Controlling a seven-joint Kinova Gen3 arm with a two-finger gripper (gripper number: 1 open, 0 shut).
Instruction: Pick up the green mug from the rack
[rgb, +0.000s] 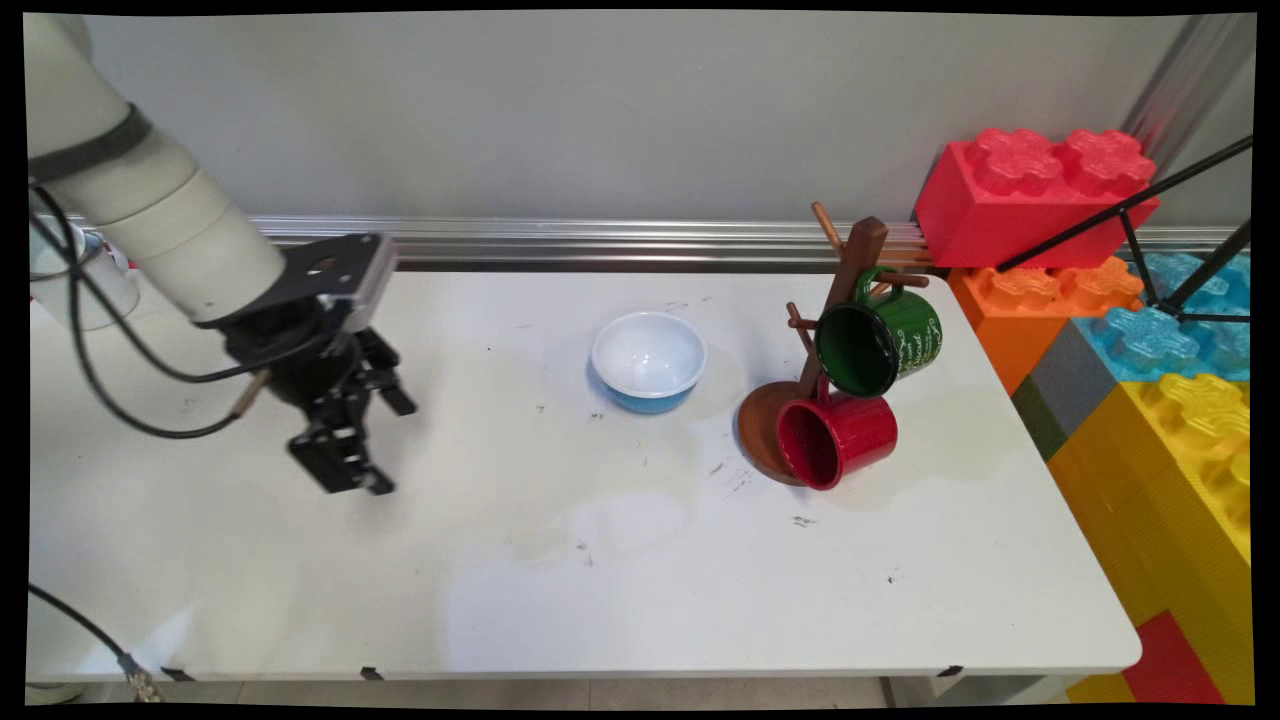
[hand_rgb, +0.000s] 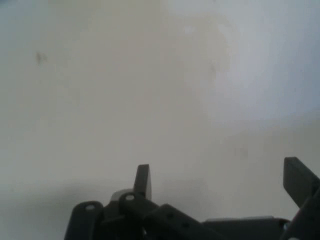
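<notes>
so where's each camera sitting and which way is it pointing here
Main view: fixed above the table's near side, looking down across the white table to the wall; shows the bowl, the mug stand with green mug and red mug, and the arm with its gripper.
Hand view: on the hand, looking along the open gripper at bare tabletop; the linkage and both fingers show.
Shared: the gripper and the tabletop beneath it.

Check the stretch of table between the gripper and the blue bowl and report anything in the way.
Nothing visible stands between them. The gripper, fingers apart and empty, hangs over bare table at the left; the blue bowl sits to its right, with only scuffed white surface between. The mug tree stands beyond the bowl.
</notes>
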